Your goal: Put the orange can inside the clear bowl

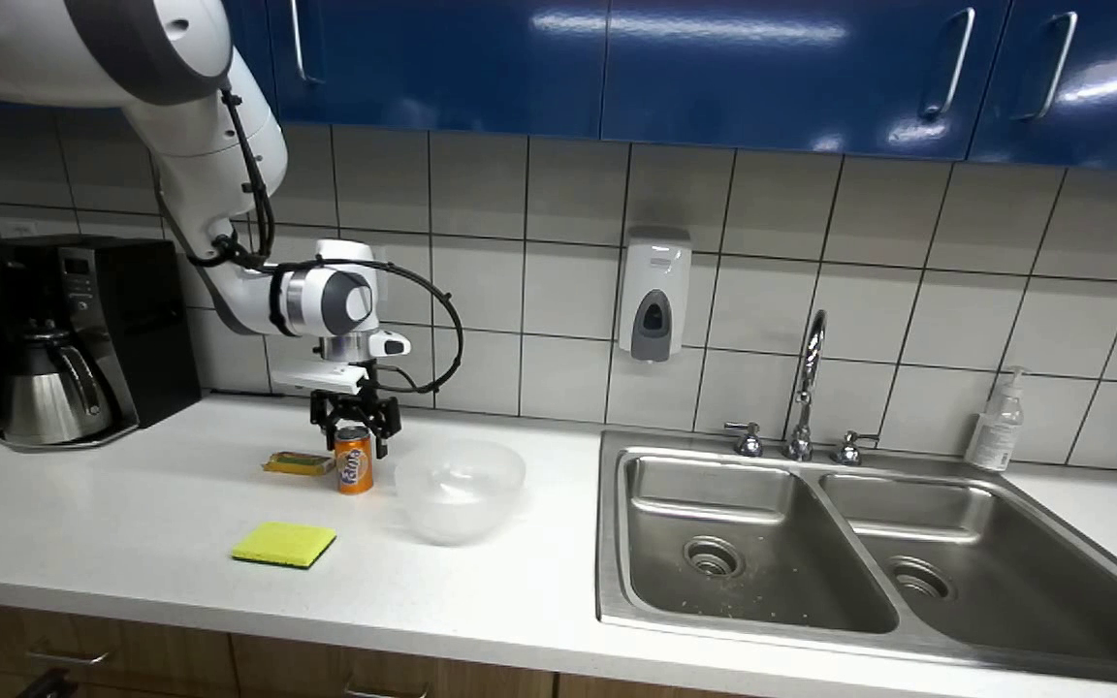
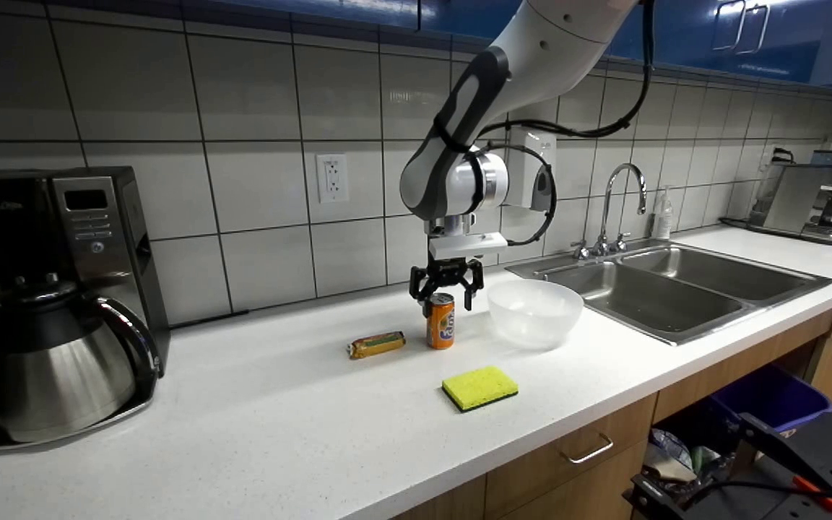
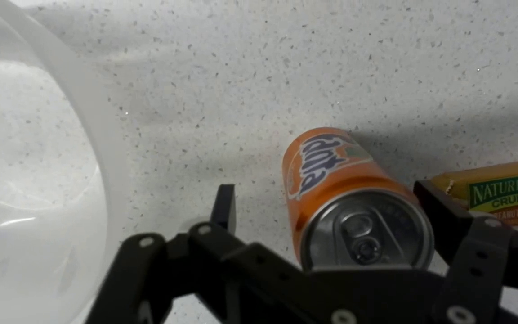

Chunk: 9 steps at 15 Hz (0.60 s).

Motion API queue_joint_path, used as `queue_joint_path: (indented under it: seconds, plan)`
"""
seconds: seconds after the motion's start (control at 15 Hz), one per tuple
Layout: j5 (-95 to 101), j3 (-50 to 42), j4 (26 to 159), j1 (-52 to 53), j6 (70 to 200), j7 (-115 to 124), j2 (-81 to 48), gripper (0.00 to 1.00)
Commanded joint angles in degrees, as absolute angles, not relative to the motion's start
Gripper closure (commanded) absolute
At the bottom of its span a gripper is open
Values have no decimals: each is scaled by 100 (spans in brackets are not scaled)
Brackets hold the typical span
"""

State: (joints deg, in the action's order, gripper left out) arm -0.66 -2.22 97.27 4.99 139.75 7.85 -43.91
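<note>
Lying in front: yellow sponge (image 1: 284,545), flat on the white counter (image 1: 122,519), at 7 o'clock. Clock read from the orange can (image 2: 440,325) in an exterior view, 12 toward the tiled wall (image 1: 476,281).
Clear bowl (image 1: 462,499): upright on the counter, between 3 and 4 o'clock, just beside the can but apart from it.
Can: upright on the counter, outside the bowl, silver top up, Fanta label showing.
Gripper (image 2: 448,308): above, at 12 o'clock, fingers (image 3: 226,207) spread wider than the can and straddling its top, nothing gripped. Wrist view: can sits nearer the finger on the snack bar (image 3: 506,193) side; touching or not, cannot tell.
Bar: lying flat at 9 o'clock, near the can, green label on a yellow wrapper.
Coffee maker (image 1: 137,320): black and silver, 10 o'clock, well apart, steel carafe (image 1: 52,402) set on its base.
Faucet (image 1: 808,373): chrome, between 2 and 3 o'clock, at the wall side of the steel sink (image 1: 613,543).
Soap dispenser (image 1: 655,281): white and gray, 2 o'clock, mounted on the wall.
</note>
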Motion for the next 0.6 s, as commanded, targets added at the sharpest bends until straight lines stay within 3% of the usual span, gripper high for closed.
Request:
queue_joint_path:
  seconds: [0.0, 0.27, 0.53]
  plan:
    - [57, -220, 9609, 537, 14054, 789, -4457, 26]
    - [85, -173, 9674, 565, 14262, 678, -4436, 58]
    - [91, -199, 9679, 592, 14324, 752, -4408, 62]
